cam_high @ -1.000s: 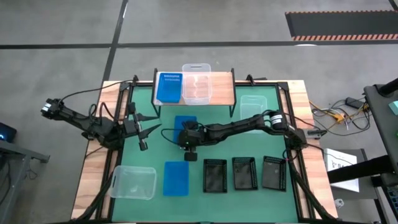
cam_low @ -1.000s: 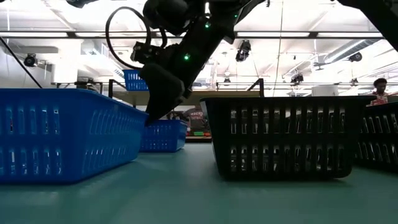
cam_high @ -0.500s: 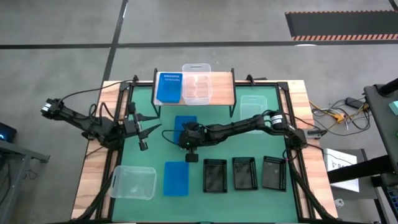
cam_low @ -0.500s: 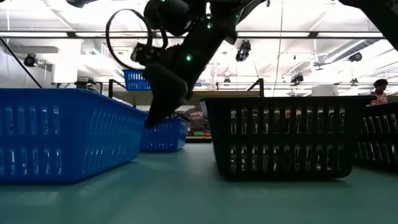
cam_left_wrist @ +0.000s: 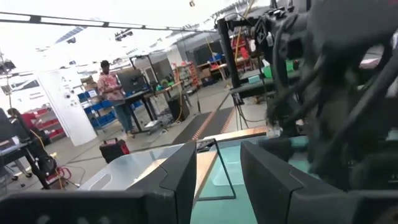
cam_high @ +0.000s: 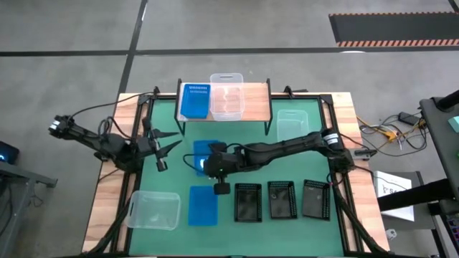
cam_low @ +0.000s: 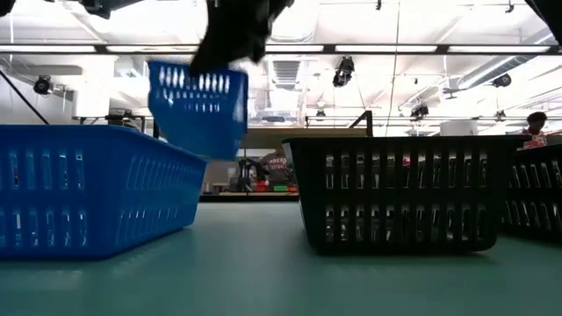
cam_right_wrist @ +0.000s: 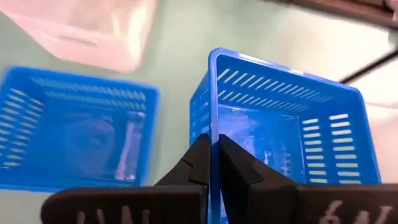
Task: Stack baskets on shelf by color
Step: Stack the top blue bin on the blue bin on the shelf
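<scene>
Now the right gripper (cam_right_wrist: 211, 163) pinches the lifted blue basket's (cam_right_wrist: 280, 134) near wall.

A green-topped table (cam_high: 172, 183) with wooden edges carries a low wooden-topped shelf (cam_high: 257, 100), two clear plastic baskets (cam_high: 153, 210) (cam_high: 292, 123), one blue basket (cam_high: 203, 206) and three black perforated baskets (cam_high: 248, 201).

Overhead view straight down; tabletop-level view across; both sharing the lifted blue basket (cam_high: 206, 156) (cam_low: 198, 106).
</scene>
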Motion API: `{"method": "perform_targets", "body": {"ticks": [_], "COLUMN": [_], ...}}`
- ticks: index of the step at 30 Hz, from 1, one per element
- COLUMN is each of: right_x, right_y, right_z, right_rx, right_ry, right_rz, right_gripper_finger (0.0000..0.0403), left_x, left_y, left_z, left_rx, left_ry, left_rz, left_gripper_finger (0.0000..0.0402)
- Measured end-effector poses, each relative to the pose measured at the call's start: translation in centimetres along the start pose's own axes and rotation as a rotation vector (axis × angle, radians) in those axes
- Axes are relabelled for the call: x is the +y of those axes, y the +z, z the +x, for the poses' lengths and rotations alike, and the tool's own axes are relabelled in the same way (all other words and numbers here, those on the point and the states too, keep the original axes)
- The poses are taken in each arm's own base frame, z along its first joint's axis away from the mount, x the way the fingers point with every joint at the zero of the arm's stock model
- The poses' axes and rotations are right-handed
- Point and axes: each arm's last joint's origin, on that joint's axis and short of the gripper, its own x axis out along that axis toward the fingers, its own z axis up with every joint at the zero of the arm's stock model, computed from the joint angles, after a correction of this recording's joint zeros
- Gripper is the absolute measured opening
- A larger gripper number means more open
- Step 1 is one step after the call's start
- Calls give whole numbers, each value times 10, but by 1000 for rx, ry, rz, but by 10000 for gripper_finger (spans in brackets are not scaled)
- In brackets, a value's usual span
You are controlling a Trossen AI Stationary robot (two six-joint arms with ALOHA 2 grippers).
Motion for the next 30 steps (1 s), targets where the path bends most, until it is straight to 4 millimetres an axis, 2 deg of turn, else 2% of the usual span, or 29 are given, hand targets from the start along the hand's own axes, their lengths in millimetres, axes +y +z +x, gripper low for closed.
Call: {"method": "perform_targets", "body": {"ticks": [7, 12, 17, 23, 30], "right_x": [3, -2, -12, -37, -88], "right_y": [34, 50, 61, 67, 66], "right_z": [-34, -52, -65, -72, -70], "right_rx": [-108, -169, -208, -217, -253], "right_ry": [5, -11, -128, -263, -372], "right_rz": [-54, -83, -138, -191, -151], "right_gripper_finger": [9, 9, 9, 9, 9], "left_x": [10, 14, 14, 15, 16], "left_y": [-3, -3, -6, -6, -7], "left_z": [-12, -17, -19, -19, -22], "left_rx": [-57, -89, -95, -123, -151], "left_ry": [24, 14, 6, 17, 30], "left_rz": [-60, -82, -83, -107, -125], "left_gripper_finger": [109, 109, 109, 109, 109]}}
